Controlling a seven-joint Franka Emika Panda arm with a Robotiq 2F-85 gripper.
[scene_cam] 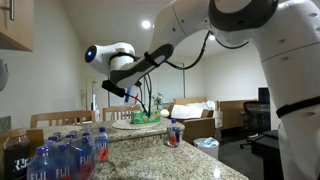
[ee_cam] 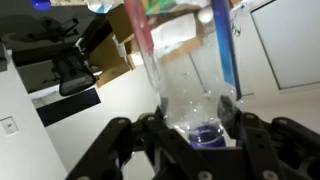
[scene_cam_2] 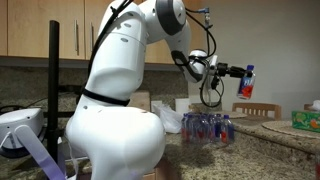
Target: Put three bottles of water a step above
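A cluster of blue-capped clear water bottles [scene_cam_2: 208, 127] stands on the speckled granite countertop [scene_cam_2: 275, 138]. To its right, the black gripper [scene_cam_2: 241, 74] hangs in mid-air, clamped on a small clear plastic water bottle [scene_cam_2: 246, 88] with a blue-and-red label, upright above the counter.

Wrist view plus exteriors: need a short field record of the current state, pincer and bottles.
pincer: shut on the held bottle, up in the air
held bottle: clear, blue cap at the top, clamped near the cap
bottle pack: sits on the granite counter, below the arm
lone bottle: upright on granite, apart from the pack
green box: on the counter, at the frame edge
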